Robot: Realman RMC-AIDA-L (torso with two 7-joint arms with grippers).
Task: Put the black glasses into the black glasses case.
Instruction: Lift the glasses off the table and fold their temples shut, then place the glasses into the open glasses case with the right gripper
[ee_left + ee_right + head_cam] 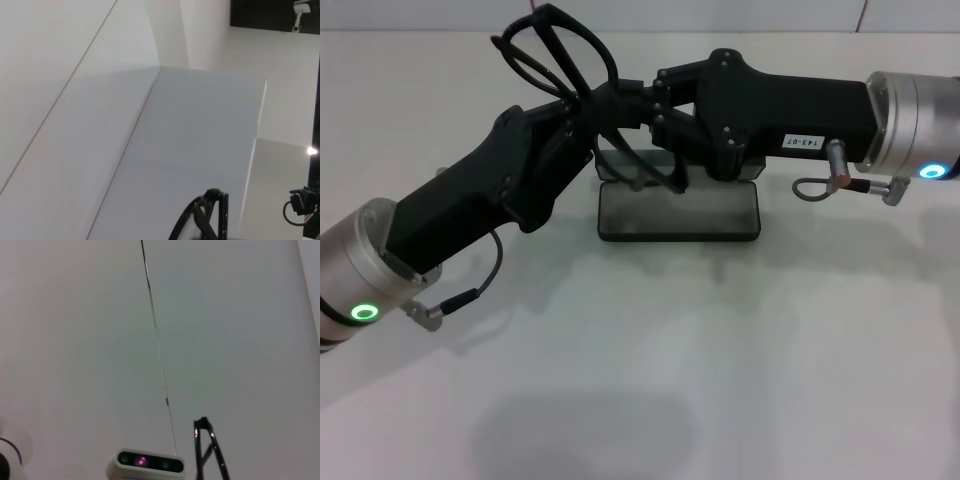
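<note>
The black glasses are held in the air above the table, lenses up and to the left, temple arms slanting down towards the black glasses case. The case lies open at the table's middle, its grey lining showing; its lid is partly hidden behind the right gripper and the glasses. My left gripper comes from the lower left and is shut on the frame. My right gripper comes from the right and is shut on the glasses near the hinge. A lens edge shows in the left wrist view, thin temple bars in the right wrist view.
Both forearms come in from the sides. A looped cable hangs under my right wrist, and another cable under my left. A white camera unit stands in the right wrist view. White table all around.
</note>
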